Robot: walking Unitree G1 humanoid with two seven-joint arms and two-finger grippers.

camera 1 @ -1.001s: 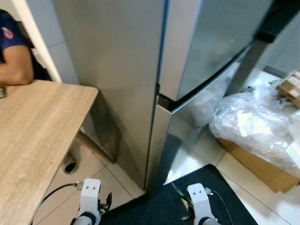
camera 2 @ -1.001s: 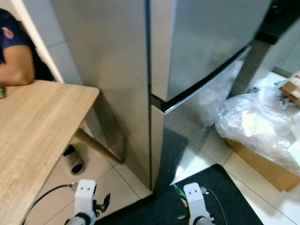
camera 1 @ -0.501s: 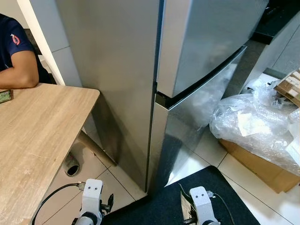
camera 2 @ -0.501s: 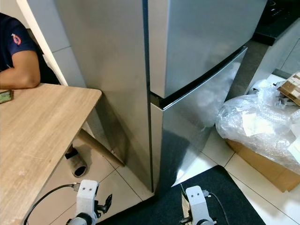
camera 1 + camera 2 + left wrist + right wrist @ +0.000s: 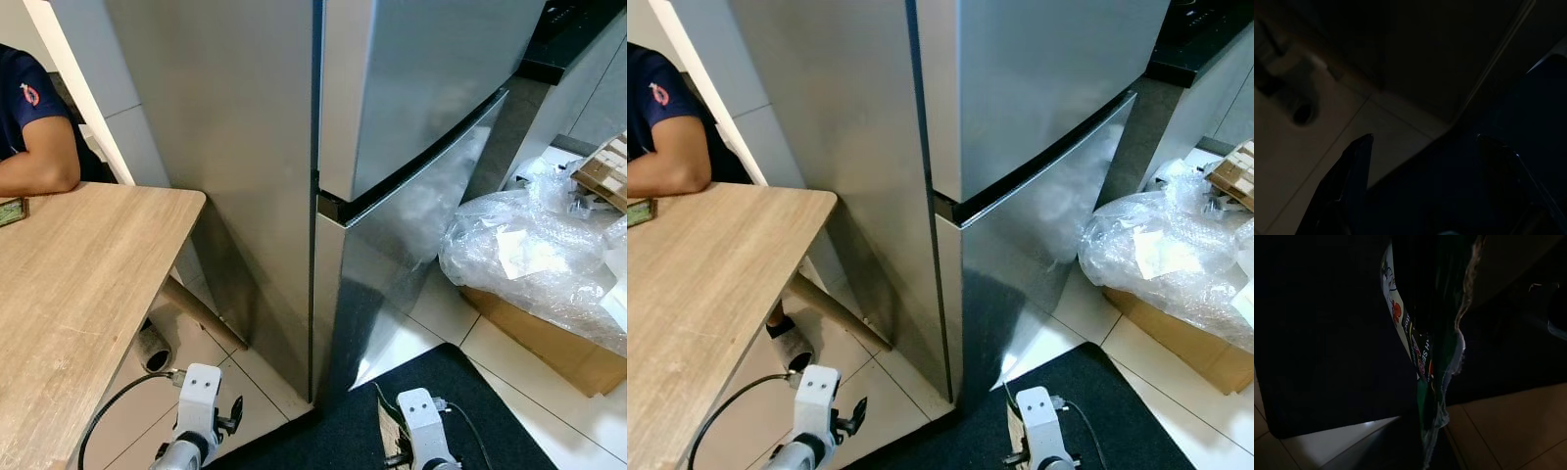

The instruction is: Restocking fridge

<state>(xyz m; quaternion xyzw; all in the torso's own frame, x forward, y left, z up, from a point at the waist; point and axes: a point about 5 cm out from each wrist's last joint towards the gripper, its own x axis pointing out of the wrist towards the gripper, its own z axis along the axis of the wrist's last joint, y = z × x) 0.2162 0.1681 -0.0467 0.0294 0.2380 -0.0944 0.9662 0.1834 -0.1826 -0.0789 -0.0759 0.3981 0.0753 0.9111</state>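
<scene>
The steel fridge (image 5: 294,147) stands right in front of me, with its upper door (image 5: 421,88) and lower door (image 5: 411,245) both closed. My left gripper (image 5: 1425,152) hangs low over the tiled floor beside the fridge's corner, open, with nothing between its fingers (image 5: 1359,166). My right arm (image 5: 416,426) hangs over the dark mat (image 5: 480,401). Its gripper (image 5: 394,456) is shut on a green printed packet (image 5: 1425,367), whose edge also peeks out beside the wrist as a pale strip (image 5: 384,436).
A wooden table (image 5: 78,284) fills the left, with a person's arm (image 5: 39,166) resting at its far end. A slipper (image 5: 152,348) lies under it. Bubble wrap (image 5: 529,259) over a cardboard box (image 5: 549,348) sits at the right.
The whole picture has shifted as the camera moved, so the fridge front now sits more squarely ahead. Both arms still hang low, and the packet stays in the right gripper.
</scene>
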